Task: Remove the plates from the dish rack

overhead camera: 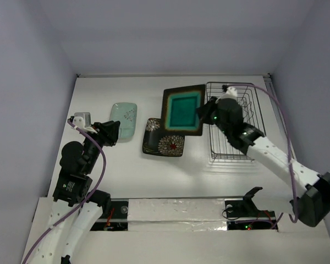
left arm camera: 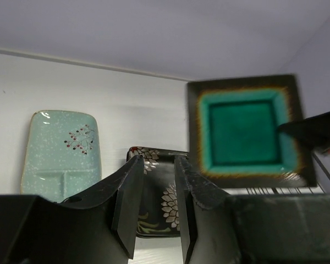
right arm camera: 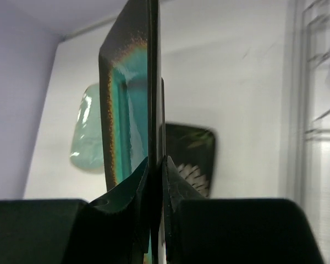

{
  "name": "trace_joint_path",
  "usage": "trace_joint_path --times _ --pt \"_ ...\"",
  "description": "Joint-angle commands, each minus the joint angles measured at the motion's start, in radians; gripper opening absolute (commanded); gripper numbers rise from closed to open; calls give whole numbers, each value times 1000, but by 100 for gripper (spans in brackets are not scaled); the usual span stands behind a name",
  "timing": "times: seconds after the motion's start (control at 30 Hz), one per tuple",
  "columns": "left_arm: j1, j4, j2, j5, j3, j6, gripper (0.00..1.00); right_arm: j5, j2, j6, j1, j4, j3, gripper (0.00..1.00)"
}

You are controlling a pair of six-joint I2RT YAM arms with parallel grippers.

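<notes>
Currently: left fingers (overhead camera: 111, 132) parted, empty, beside the mint plate (overhead camera: 124, 118) on the desk (overhead camera: 115, 170). Right fingers (overhead camera: 203, 114) pinch the teal plate (overhead camera: 182, 110) by one rim, left of the dish rack (overhead camera: 231, 124). My worry is that it pivots onto the floral plate (overhead camera: 164, 142).

The right gripper (overhead camera: 204, 114) holds the dark-rimmed square plate with teal centre (overhead camera: 182, 110) just beside the rectangular black wire dish rack (overhead camera: 223, 149), near the tabletop's far right corner.
</notes>
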Motion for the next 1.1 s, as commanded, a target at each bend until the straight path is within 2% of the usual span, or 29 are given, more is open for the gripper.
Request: trace_joint_path --times 0.0,0.1,0.23,0.4,0.63,1.07 --pt "-4 34 -3 -12 28 -5 27 37 48 301 89 575 -31 0" --pt "-4 34 -3 -9 28 -5 27 72 140 367 145 670 -54 0" --pt "-4 32 -9 -3 28 -6 27 92 217 454 145 744 -87 0" --pt "-4 37 -12 3 26 -8 27 92 296 534 154 769 -114 0" --pt "-4 38 -15 11 28 -6 27 57 348 577 165 813 -201 0" --pt "-4 40 -26 14 25 -9 27 -14 346 591 174 850 -341 0"
